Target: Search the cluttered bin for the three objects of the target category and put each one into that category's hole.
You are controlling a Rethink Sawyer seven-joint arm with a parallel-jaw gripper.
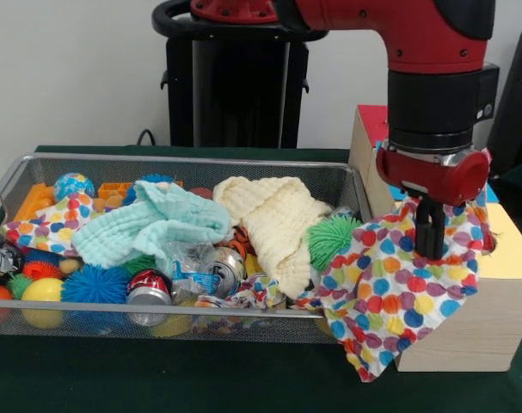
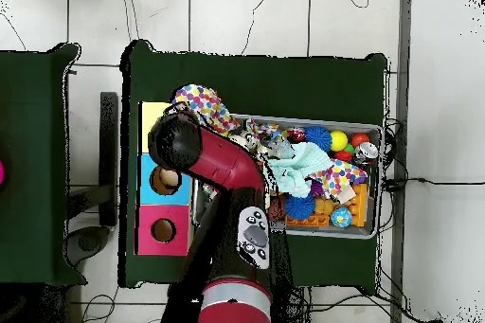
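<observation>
My gripper (image 1: 430,247) is shut on a white polka-dot cloth (image 1: 389,292) over the yellow-topped box (image 1: 512,255). The cloth drapes over the box's top and down its front and left side. It hides the yellow box's hole. In the overhead view the cloth (image 2: 203,103) spreads beside the yellow top (image 2: 150,116), and the arm's wrist covers the gripper. A second polka-dot cloth (image 1: 58,225) lies at the left end of the wire-mesh bin (image 1: 183,159); it also shows in the overhead view (image 2: 341,177). A scrap of dotted fabric (image 1: 248,292) lies against the bin's front wall.
A mint-green cloth (image 1: 153,225) and a cream cloth (image 1: 278,219) lie on top of the bin's clutter of spiky balls, crushed cans and toys. The red-topped box (image 2: 163,230) and the blue-topped box (image 2: 163,180) stand in line with the yellow one.
</observation>
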